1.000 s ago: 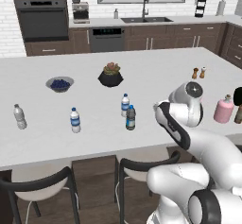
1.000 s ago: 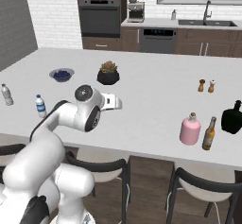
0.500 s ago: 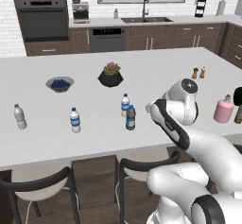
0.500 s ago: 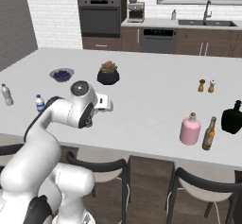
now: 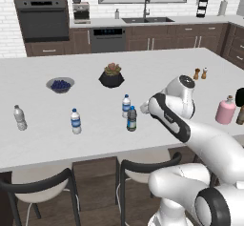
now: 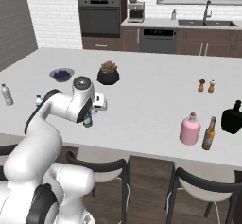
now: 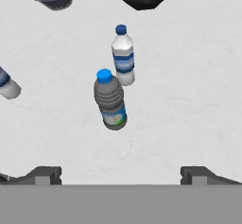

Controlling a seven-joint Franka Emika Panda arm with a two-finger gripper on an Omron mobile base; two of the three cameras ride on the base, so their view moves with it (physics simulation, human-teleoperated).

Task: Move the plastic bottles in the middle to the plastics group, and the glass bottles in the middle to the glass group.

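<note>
White counter (image 7: 189, 76) holds a dark-tinted, blue-capped bottle (image 7: 109, 100) upright beneath the gripper (image 7: 121, 173), jaws spread.

White island counter (image 5: 95, 139): water bottles (image 5: 76, 121), blueberry bowl (image 5: 60, 84), potted plant (image 5: 112, 76), shakers (image 5: 200, 73), pink bottle (image 5: 225, 110).

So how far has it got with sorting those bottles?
The glass looks moved already. The dark-tinted bottle and the clear bottle stand mid-counter, and the pink glass bottle is already gathered to the black bottle. The end effector hovers open above the dark-tinted one, holding nothing. Two moves remain, the plastics going to the two water bottles at the left.
</note>
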